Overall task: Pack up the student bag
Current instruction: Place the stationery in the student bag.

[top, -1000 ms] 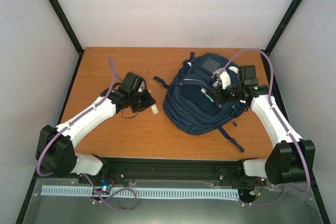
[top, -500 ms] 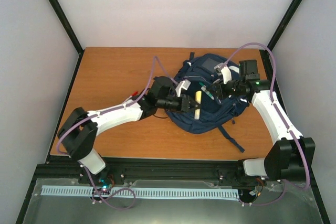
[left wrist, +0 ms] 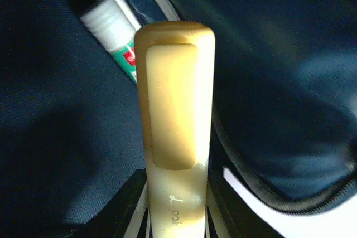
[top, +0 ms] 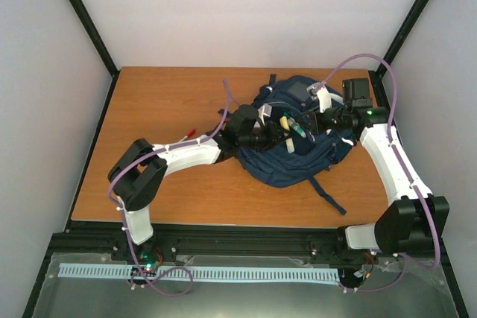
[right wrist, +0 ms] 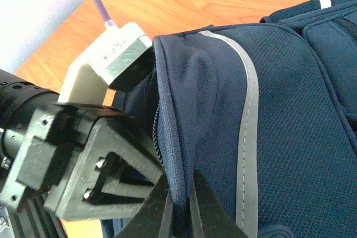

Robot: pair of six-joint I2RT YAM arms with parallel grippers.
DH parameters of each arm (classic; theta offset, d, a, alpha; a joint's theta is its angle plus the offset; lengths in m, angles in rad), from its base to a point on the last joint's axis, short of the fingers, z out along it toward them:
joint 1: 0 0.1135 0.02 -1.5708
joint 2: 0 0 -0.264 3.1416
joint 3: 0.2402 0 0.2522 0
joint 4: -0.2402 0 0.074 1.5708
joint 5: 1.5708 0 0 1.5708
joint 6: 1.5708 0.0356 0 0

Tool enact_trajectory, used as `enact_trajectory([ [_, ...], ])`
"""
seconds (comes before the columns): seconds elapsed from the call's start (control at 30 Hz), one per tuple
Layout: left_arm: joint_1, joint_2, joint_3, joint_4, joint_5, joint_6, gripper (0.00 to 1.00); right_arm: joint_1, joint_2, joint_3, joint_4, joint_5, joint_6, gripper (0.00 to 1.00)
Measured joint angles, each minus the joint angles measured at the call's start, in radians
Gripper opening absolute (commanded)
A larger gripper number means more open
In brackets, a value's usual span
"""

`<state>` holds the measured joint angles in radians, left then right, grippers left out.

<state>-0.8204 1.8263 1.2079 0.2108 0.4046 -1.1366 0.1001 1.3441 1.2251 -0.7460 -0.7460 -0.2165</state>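
Your left gripper (top: 277, 133) is pinching a yellow pen (left wrist: 175, 121) by its lower end, with the capped end out over the student bag (top: 287, 165), just beside a green-and-white marker (left wrist: 114, 23). Your right gripper (right wrist: 179, 207) has its fingers nipped on a fold of the bag's edge by the zip. The bag sits right of centre on the table (top: 164, 102).

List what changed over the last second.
The left pincer, shut on a yellow marker, swung rightward from the open table onto the student bag. The marker now lies beside a green-and-white pen. The right pincer stayed clamped on the bag's fabric edge. The bag kept its place.
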Motion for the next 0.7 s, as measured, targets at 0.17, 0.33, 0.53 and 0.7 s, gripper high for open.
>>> enact_trajectory([
  [0.17,0.002,0.016,0.003,0.033,-0.098,-0.126,0.28,-0.001,0.0,0.005,0.004,-0.003,0.013,0.03],
  [0.33,0.003,0.052,0.029,0.052,-0.129,-0.191,0.39,-0.002,-0.001,0.0,0.024,-0.001,0.023,0.03],
  [0.53,0.006,0.052,0.032,0.042,-0.122,-0.187,0.44,-0.002,-0.008,-0.019,0.043,-0.001,0.024,0.03],
  [0.7,0.006,-0.019,0.032,-0.116,-0.123,-0.058,0.48,-0.002,-0.035,-0.072,0.071,0.001,0.017,0.03],
])
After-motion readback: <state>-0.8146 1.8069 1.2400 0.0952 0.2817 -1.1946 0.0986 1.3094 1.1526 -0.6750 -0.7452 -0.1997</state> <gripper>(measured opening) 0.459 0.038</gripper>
